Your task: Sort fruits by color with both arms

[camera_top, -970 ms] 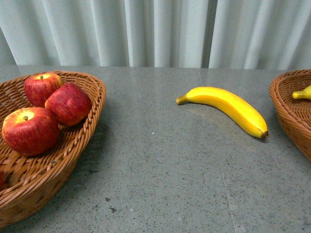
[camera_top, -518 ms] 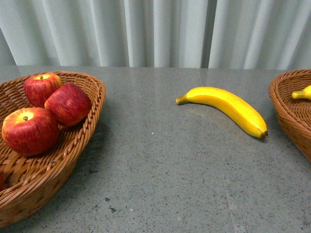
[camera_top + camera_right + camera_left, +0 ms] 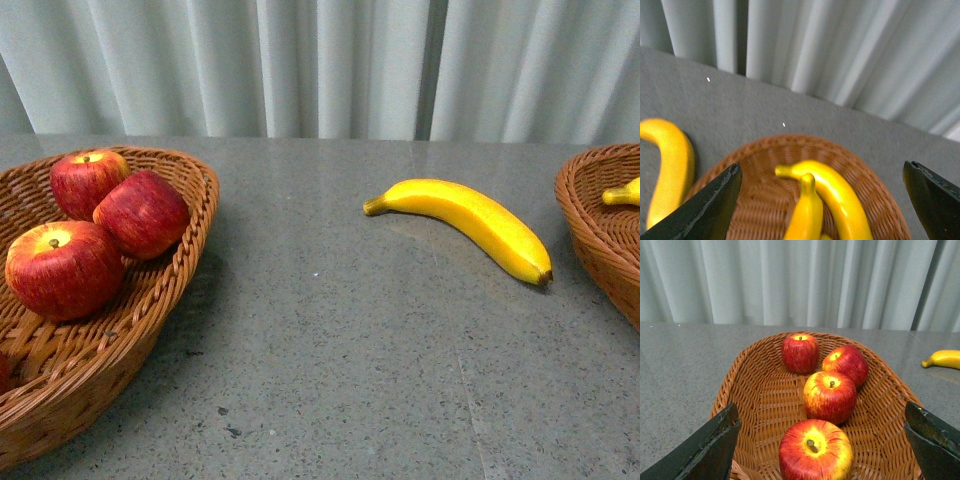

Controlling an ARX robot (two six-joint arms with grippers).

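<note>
Fingers (image 3: pixel 715 445) of the left claw (image 3: pixel 821 406) stand wide apart with nothing gripped, hanging over the near end of the apple basket (image 3: pixel 765 400). Four red apples lie in it, in a loose line leading away from the claw. The nearest apple (image 3: pixel 815 450) sits right under the gap between the fingers, and the second apple (image 3: pixel 830 396) is just beyond it. The tilted apple (image 3: pixel 846 363) is close behind that one, and the farthest apple (image 3: pixel 800 352) lies by the far rim.

The right claw (image 3: pixel 821 167) is likewise spread wide and empty, poised over the near rim of the banana basket (image 3: pixel 760 200). Three fruits lie inside, just ahead of this claw: the longer banana (image 3: pixel 840 200), pressed against it the shorter banana (image 3: pixel 805 215), and a third yellow one of which only the tip shows.

The loose banana (image 3: pixel 465 222) lies on the grey stone table (image 3: pixel 330 380), outside both baskets. It is just beyond the banana basket's rim and off to one side of the right claw, and well ahead of the left claw. A pale pleated curtain (image 3: pixel 330 60) hangs behind the table. Neither claw shows in the front view.
</note>
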